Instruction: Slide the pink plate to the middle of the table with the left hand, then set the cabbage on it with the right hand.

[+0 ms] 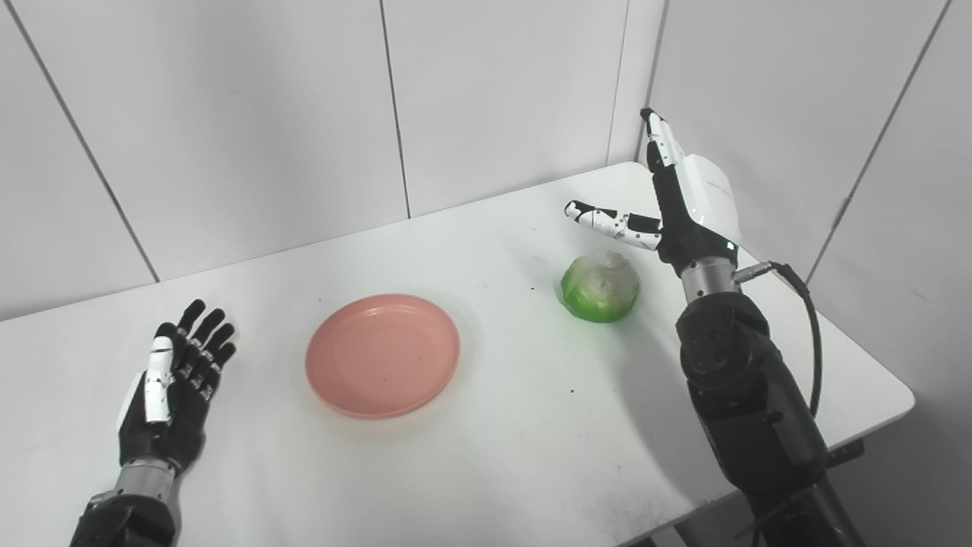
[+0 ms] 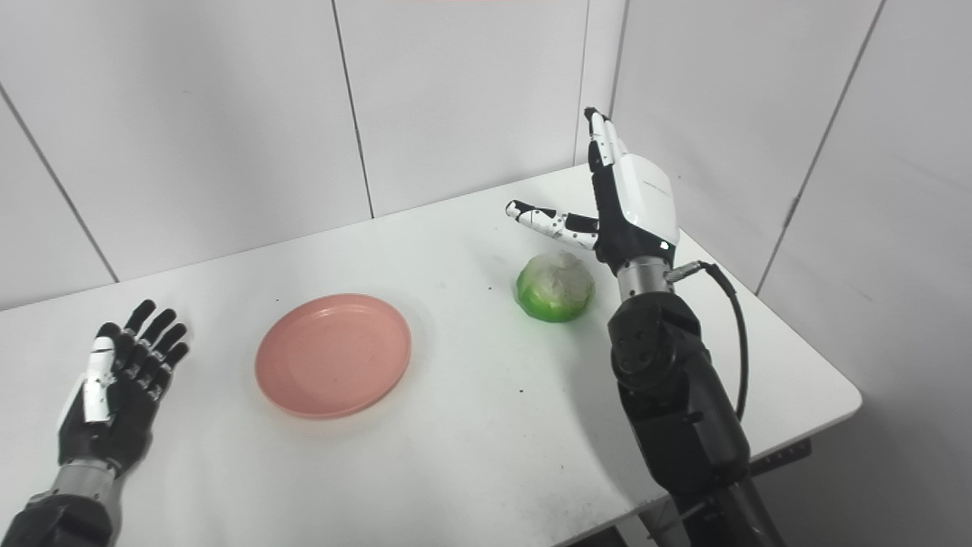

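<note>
A round pink plate lies flat on the white table, a little left of its middle. The green and white cabbage sits to the plate's right, apart from it. My left hand rests open at the table's left, palm up, well clear of the plate and holding nothing. Raised just behind and right of the cabbage, my right hand is open, fingers pointing up and thumb stretched left above the cabbage without touching it.
White panelled walls close in behind the table and on its right. The table's right edge and near right corner lie close to my right forearm. A cable loops off the right wrist.
</note>
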`<act>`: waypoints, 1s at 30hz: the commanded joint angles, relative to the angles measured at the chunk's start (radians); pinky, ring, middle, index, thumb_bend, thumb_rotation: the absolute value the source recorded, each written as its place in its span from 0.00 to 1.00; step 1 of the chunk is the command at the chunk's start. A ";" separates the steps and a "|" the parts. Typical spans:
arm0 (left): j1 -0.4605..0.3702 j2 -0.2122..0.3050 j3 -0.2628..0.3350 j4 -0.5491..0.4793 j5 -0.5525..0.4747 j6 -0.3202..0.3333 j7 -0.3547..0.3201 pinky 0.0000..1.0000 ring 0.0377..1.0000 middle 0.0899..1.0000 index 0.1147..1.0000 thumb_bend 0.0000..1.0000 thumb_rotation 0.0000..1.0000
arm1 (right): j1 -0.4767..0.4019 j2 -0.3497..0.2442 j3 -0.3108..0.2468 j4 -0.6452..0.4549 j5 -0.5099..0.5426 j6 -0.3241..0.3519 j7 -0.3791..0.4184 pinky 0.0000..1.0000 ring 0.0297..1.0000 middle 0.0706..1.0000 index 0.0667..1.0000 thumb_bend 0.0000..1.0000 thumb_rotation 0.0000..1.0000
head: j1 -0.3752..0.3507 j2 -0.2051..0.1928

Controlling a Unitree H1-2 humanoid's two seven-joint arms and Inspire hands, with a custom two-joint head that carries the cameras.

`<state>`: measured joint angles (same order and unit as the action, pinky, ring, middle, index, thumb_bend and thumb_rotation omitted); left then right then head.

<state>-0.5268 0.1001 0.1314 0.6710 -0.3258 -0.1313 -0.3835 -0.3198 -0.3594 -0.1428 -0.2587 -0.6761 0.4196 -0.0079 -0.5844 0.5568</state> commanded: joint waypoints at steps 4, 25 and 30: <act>0.032 0.010 0.000 0.009 0.001 -0.013 -0.010 0.96 0.92 0.92 0.92 0.49 1.00 | -0.005 -0.037 -0.018 0.019 0.021 0.010 0.000 0.80 0.93 0.98 1.00 1.00 0.63 | -0.001 0.006; 0.055 0.020 0.000 -0.048 -0.010 0.047 -0.020 0.97 0.94 0.93 0.93 0.48 1.00 | 0.002 -0.119 0.010 0.315 0.279 -0.170 0.004 0.86 0.95 0.97 1.00 1.00 0.59 | 0.003 0.031; 0.058 0.021 -0.002 -0.051 -0.013 0.049 -0.025 0.99 0.94 0.94 0.93 0.49 1.00 | -0.008 -0.124 0.003 0.360 0.365 -0.191 0.039 0.90 0.95 0.97 1.00 1.00 0.55 | 0.012 0.032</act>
<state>-0.4922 0.1123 0.1290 0.6092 -0.3323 -0.0900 -0.3982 -0.2884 -0.4573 -0.1291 0.1167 -0.3343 0.2822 0.0264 -0.5737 0.5875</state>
